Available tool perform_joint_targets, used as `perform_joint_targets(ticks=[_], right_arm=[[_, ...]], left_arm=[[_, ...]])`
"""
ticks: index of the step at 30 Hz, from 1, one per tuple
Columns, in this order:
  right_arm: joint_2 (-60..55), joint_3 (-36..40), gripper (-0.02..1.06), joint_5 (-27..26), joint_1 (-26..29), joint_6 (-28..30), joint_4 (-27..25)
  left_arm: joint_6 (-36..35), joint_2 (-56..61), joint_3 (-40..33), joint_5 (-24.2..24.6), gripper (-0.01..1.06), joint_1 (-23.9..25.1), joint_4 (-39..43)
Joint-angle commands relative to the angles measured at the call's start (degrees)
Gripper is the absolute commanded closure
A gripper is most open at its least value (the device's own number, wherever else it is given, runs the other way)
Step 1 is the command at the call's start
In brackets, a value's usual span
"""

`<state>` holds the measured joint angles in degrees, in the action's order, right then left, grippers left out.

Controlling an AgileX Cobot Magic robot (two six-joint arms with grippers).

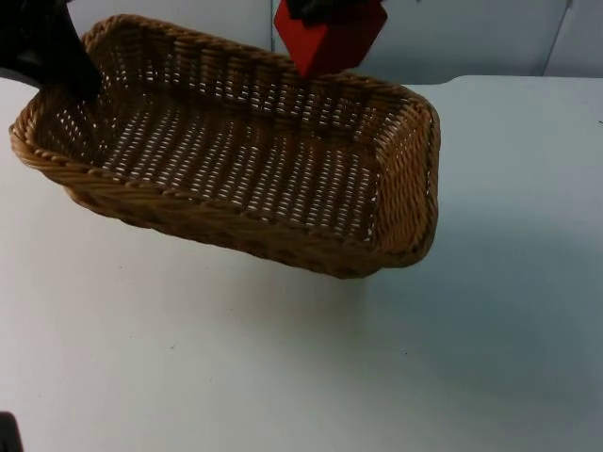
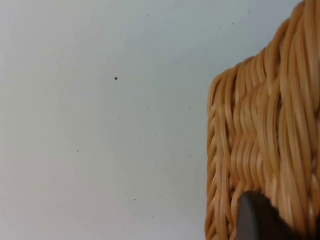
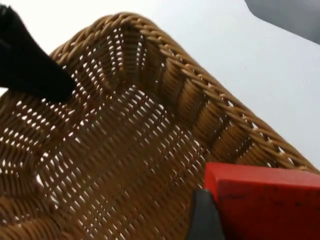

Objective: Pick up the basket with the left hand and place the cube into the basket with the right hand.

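— From the top, where do you stand?

— My left gripper (image 1: 80,80) is closed on the far-left corner of the basket (image 1: 236,169), holding it off the table (image 1: 490,282) and tilted. My right gripper (image 1: 325,11) comes in at the far side with the cube (image 1: 330,40) clamped between its fingers. The cube hangs over the far rim, roughly at the middle of the basket's long side, not yet over the floor of it.

— So which way does the cube have to go?

— Toward the camera, I judge, across the short axis of the basket, then down. The long axis runs from my left gripper off to the right.

— Left wrist?

— The woven wall of the basket (image 2: 260,150) stands right against my fingertip (image 2: 257,220), with bare table (image 2: 100,100) beside it.

— Right wrist?

— The cube (image 3: 265,200) sits against my finger (image 3: 205,217), held firm. Past it lies the open basket (image 3: 125,150), its rim just beside the cube. The left gripper (image 3: 30,65) is dark on the far corner.

— The risk?

— Letting go too early, I think; the cube could catch the rim.
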<state>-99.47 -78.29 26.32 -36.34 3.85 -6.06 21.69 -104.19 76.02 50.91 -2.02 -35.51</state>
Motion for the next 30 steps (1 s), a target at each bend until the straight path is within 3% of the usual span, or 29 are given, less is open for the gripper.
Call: perform_joint_targets(ticks=[1,3,8,12,19,22,23,25,27,28,30], right_arm=[[-0.9,-0.5,0.93,-0.8,-0.2,-0.8,-0.2],[-1.8,-0.5,0.89,-0.5,-0.2,-0.9,-0.5],[-7.1,-0.5,0.63,0.3,-0.2,-0.9,-4.8],[-8.2,-0.5,0.57,0.6,-0.2,-0.9,-5.1],[-8.2,-1.1,0.56,0.8,-0.2,-0.9,-4.2],[-8.1,-5.3,0.41,5.7,-0.2,-0.9,-4.2],[-8.1,-5.3,0.41,5.7,-0.2,-0.9,-4.2],[-8.1,-9.2,0.3,11.2,-0.2,-0.9,-4.2],[-8.1,-13.7,0.28,16.5,-0.2,-0.9,-4.2],[-8.1,-13.7,0.28,16.5,-0.2,-0.9,-4.2],[-8.1,-18.6,0.29,23.1,-0.2,-1.3,-4.2]], left_arm=[[-0.5,1.0,0.1,1.2,1.05,-0.4,-2.0],[-0.1,1.0,0.1,1.4,1.05,-0.4,-2.7],[3.4,1.0,0.1,3.1,1.05,-0.4,-6.6],[3.4,1.0,0.1,3.4,1.05,-0.4,-7.7],[4.7,1.0,0.1,4.5,1.05,-0.4,-8.0],[5.3,1.0,0.1,5.2,1.05,-0.4,-8.2],[5.3,1.0,0.1,5.2,1.05,-0.4,-8.2],[5.3,1.0,0.1,5.3,1.05,-0.4,-8.2],[5.3,1.0,0.1,5.4,1.05,-0.4,-8.1],[5.3,1.0,0.1,5.4,1.05,-0.4,-8.1],[5.3,1.0,0.1,5.4,1.05,-0.4,-8.1]])
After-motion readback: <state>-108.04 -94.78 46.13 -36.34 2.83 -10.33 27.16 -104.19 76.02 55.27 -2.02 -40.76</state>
